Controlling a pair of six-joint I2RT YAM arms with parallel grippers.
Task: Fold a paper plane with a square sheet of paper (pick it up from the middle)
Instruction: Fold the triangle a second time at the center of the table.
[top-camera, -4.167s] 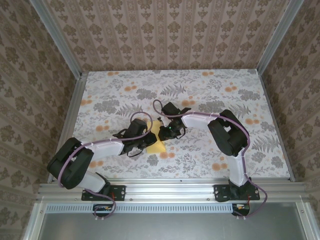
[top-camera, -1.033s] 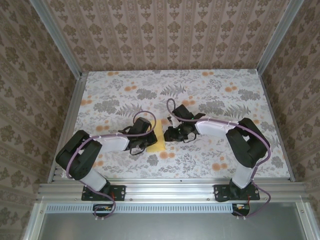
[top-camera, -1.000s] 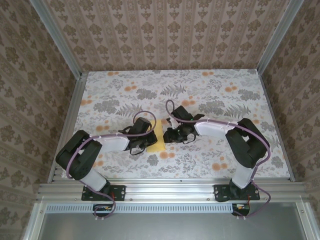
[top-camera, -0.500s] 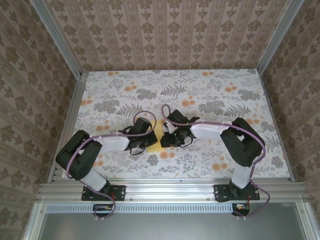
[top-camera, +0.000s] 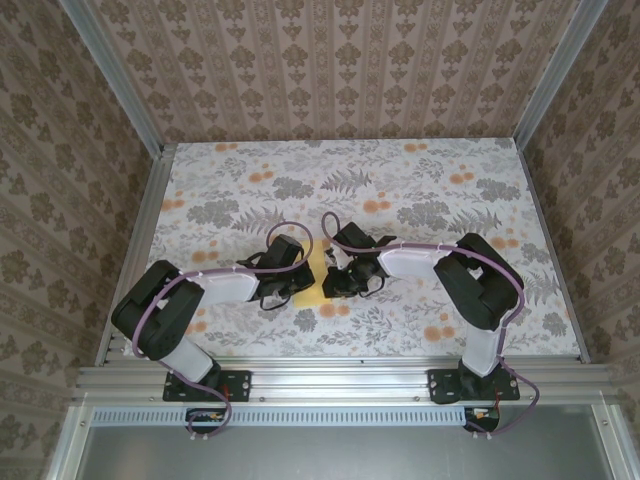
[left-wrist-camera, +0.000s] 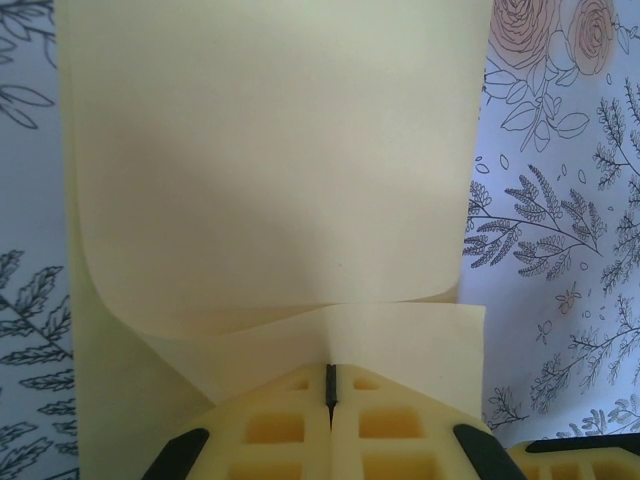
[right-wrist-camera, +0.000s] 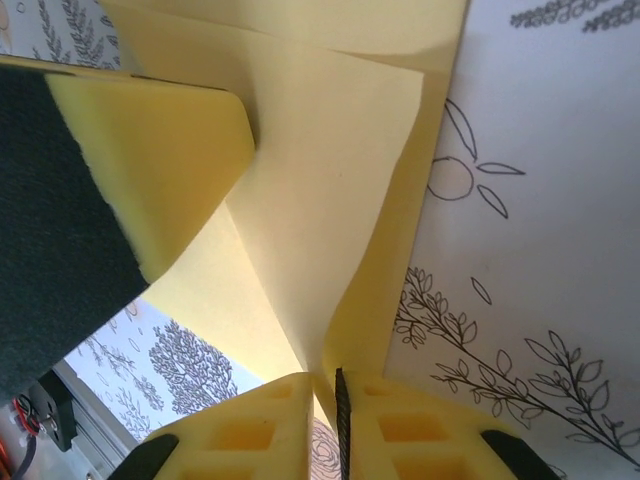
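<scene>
one paper (left-wrist-camera: 270, 180) edge beyond frame

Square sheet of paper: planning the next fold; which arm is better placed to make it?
Probably right: the right gripper is part open at a lifted edge of the paper; the left gripper clamps its other side.

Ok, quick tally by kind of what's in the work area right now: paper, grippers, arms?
Yellow paper sheet: 1
Grippers: 2, the left gripper, shut on the sheet, and the right gripper, part open
Arms: 2, the left arm and the right arm
Total: 5
</scene>
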